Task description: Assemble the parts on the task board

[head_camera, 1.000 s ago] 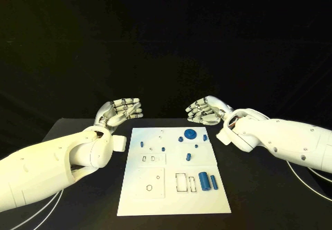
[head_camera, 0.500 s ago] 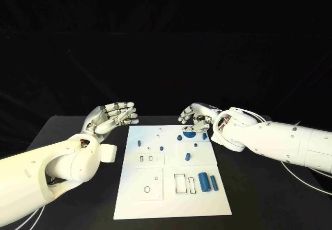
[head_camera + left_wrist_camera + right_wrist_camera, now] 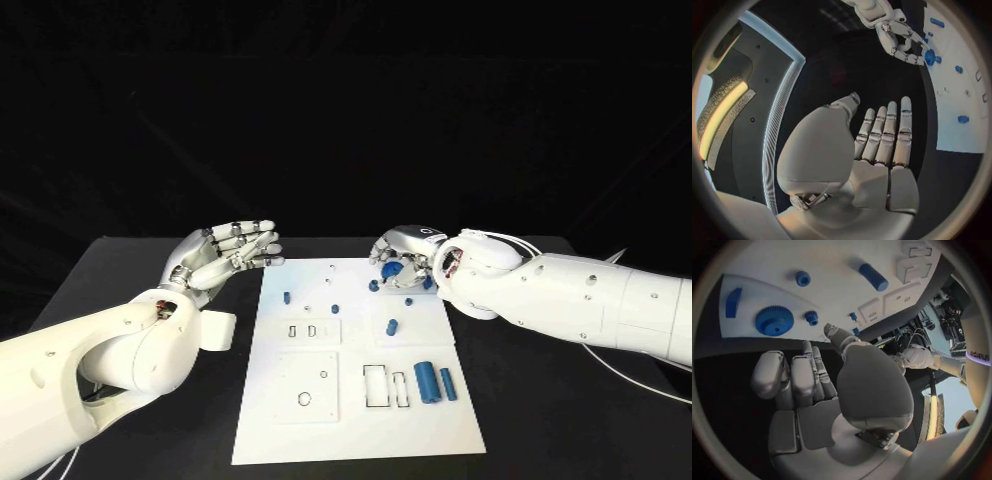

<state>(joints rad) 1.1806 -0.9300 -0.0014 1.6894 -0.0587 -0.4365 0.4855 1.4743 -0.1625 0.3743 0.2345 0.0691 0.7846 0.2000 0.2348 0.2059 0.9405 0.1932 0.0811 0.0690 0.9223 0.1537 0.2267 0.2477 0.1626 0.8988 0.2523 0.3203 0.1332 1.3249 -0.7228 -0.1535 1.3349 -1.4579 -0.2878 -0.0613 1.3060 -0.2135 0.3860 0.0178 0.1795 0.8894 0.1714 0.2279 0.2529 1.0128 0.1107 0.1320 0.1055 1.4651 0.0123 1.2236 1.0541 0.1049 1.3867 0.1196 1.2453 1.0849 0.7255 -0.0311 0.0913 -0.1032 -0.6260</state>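
The task board [image 3: 361, 400], a white plate, lay in the middle of the black desk [image 3: 548, 400], running lengthwise away from the robot between its two arms. The right arm reached in across the board's far right corner, and the right hand [image 3: 404, 258] hung over that corner with its fingers curled downward around a round blue gear-like part [image 3: 392, 270]. The right wrist view showed that toothed disc [image 3: 774, 320] lying flat on the board just beyond the fingertips, so I could not tell whether the hand was touching or holding it. The left arm lay along the board's left side, and the left hand [image 3: 224, 255] was raised off the desk beside the far left corner, palm toward the robot, fingers straight and slightly spread, holding nothing. Small blue parts were scattered over the board's far half, among them a short peg [image 3: 289, 297] near the left edge. Two blue cylinders [image 3: 427, 378] lay side by side near the right edge, next to outlined rectangular slots. An oval hole [image 3: 304, 398] sat in a raised square panel nearer the robot.
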